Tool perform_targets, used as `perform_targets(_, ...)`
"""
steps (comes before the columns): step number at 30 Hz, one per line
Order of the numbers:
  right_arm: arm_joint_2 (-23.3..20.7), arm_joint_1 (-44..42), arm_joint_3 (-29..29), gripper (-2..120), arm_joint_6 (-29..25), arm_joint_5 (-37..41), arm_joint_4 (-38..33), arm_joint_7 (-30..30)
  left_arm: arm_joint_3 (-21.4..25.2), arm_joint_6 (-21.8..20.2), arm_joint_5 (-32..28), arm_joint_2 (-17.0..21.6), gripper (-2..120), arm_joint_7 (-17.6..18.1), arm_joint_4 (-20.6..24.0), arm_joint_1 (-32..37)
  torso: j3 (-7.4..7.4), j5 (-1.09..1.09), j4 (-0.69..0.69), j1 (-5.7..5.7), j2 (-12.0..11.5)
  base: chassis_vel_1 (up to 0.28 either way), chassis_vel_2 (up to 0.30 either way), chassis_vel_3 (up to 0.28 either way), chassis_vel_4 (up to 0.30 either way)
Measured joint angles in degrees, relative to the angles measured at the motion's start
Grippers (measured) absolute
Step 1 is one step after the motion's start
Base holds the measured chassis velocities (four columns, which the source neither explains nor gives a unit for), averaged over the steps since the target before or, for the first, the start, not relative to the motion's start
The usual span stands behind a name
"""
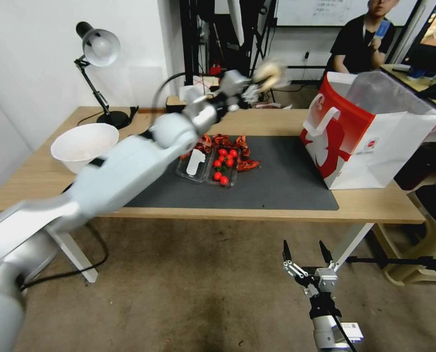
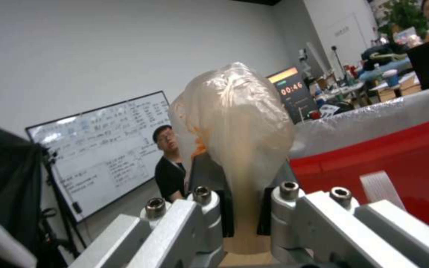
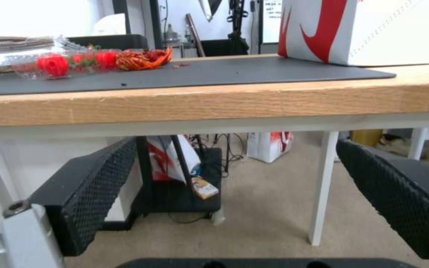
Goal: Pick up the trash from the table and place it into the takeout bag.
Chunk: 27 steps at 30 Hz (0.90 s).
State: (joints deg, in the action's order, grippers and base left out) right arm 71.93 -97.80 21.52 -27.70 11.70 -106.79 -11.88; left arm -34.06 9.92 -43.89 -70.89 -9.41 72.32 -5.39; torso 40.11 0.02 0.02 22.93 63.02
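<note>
Above the table's far edge, left gripper (image 1: 253, 91) fingers (image 2: 224, 212) pinch the crumpled plastic (image 2: 234, 123); right fingers (image 3: 95, 193) open

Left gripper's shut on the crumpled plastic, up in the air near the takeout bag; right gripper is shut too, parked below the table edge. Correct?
Not quite: the right gripper is open. The right wrist view shows its jaws spread wide apart with nothing between them, below the table edge. The rest holds: the left gripper is shut on the crumpled plastic, raised near the takeout bag.
</note>
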Motion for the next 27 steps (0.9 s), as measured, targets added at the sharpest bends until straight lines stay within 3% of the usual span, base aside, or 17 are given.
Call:
perform_targets(3,-0.1,0.0,0.1,100,-0.2,0.1,0.2,0.0,-3.6,0.7,3.6,-7.7,6,1.9,-7.6,-3.9,0.0,0.02,-0.04,0.0,0.0,0.0,0.0,0.0,0.0)
perform_targets(4,-0.1,0.0,0.1,100,-0.2,0.1,0.2,0.0,-3.6,0.7,3.6,-7.7,6,1.9,-7.6,-3.9,0.0,0.02,-0.04,0.0,0.0,0.0,0.0,0.0,0.0)
perform_targets(6,-0.2,-0.1,0.1,100,-0.4,0.1,0.2,0.0,-5.7,1.7,8.5,-12.2,5,3.5,-12.6,-6.5,0.0,0.01,-0.05,0.0,0.0,0.0,0.0,0.0,0.0)
perform_targets(10,-0.3,-0.1,0.0,100,-0.4,0.1,0.2,0.0,-7.7,3.2,13.7,-15.6,5,4.7,-17.0,-8.8,0.0,-0.01,-0.02,0.0,0.0,0.0,0.0,0.0,0.0)
perform_targets(27,-0.3,-0.1,-0.1,100,-0.5,0.1,0.1,0.0,-9.6,7.5,25.2,-21.2,5,6.2,-23.4,-11.9,-0.01,0.0,-0.03,0.0,0.0,0.0,0.0,0.0,0.0)
